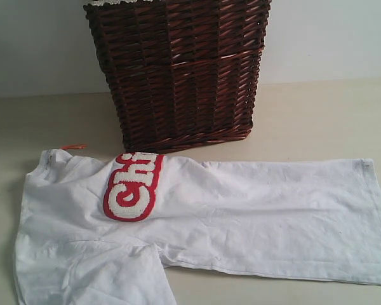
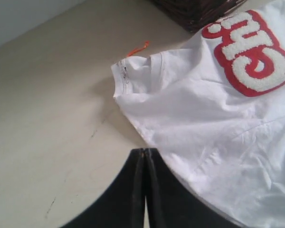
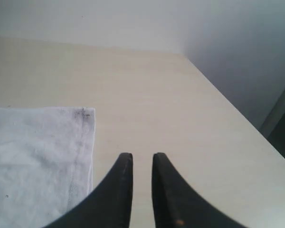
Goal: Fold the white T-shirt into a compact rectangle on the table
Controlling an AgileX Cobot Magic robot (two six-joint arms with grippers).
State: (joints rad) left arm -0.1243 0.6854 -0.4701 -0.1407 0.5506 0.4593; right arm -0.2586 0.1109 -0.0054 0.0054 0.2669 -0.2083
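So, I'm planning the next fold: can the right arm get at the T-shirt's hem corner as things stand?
Probably yes. The hem corner of the white T-shirt lies flat on bare table near its slightly parted jaws, with nothing in between.

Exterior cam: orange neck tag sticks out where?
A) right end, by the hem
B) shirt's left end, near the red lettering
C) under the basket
B: the orange tag pokes out at the left end of the T-shirt, close to the red lettering, clear of the basket.
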